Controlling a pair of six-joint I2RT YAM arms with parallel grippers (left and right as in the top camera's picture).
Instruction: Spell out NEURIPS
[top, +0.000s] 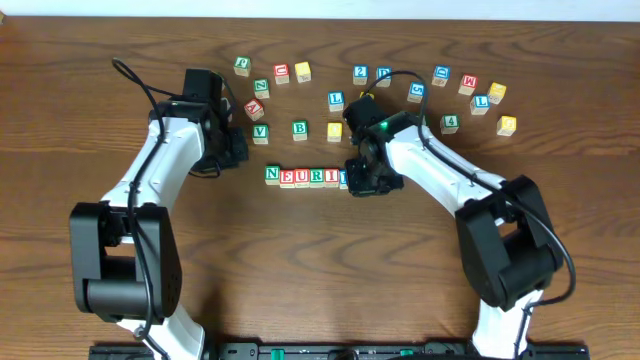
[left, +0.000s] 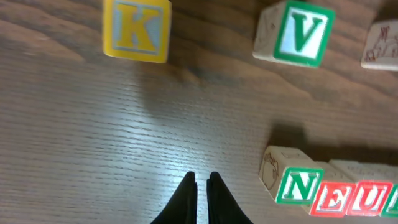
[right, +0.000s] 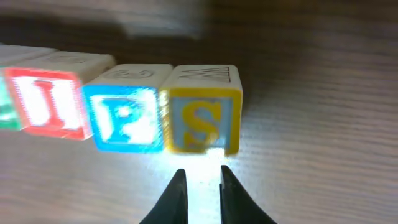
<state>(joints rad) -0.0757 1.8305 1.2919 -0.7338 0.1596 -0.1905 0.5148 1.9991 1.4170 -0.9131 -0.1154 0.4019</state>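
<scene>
On the table a row of letter cubes reads green N (top: 272, 174), red E (top: 288, 177), red U (top: 302, 177), green R (top: 317, 177), red I (top: 331, 177). The right arm hides the row's right end from overhead. The right wrist view shows red I (right: 46, 102), blue P (right: 127, 118) and a yellow S (right: 202, 121) touching side by side. My right gripper (right: 202, 173) sits just short of the S, slightly open, nothing between its fingers. My left gripper (left: 201, 177) is shut and empty, left of the N (left: 298, 186).
Loose cubes lie behind the row: a green V (top: 261, 131), green B (top: 299, 129), a yellow cube (top: 334, 131), blue L (top: 336, 99) and several more toward the back right. A yellow K (left: 137, 28) lies ahead of the left gripper.
</scene>
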